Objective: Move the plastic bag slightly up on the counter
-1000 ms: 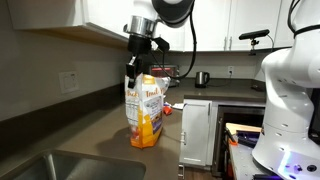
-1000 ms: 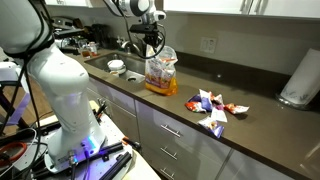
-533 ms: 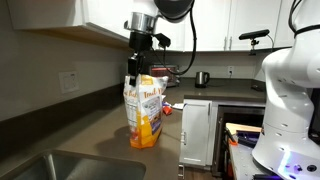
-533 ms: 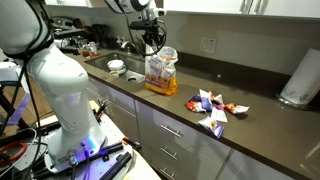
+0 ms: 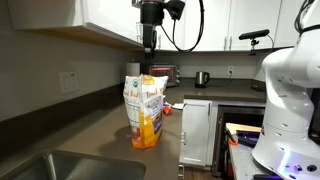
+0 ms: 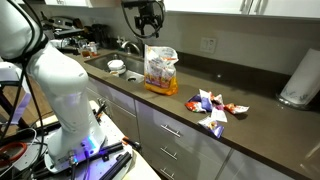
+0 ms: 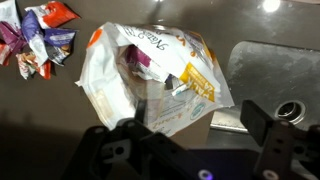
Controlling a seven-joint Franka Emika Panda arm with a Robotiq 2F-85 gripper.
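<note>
Orange lettering [image 5: 150, 99], unreadable, on plastic bag [image 5: 140, 122]; claw [image 5: 149, 47] splayed above.

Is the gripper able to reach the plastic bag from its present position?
Probably yes: the open gripper hangs straight above the plastic bag, which stands upright on the counter, with nothing between them.

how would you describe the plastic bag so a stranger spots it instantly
Find the long dark counter with the steel sink. Near the sink stands the plastic bag, upright. It is tall, white on top and orange below, unlike the small crumpled wrappers lying flat.
</note>
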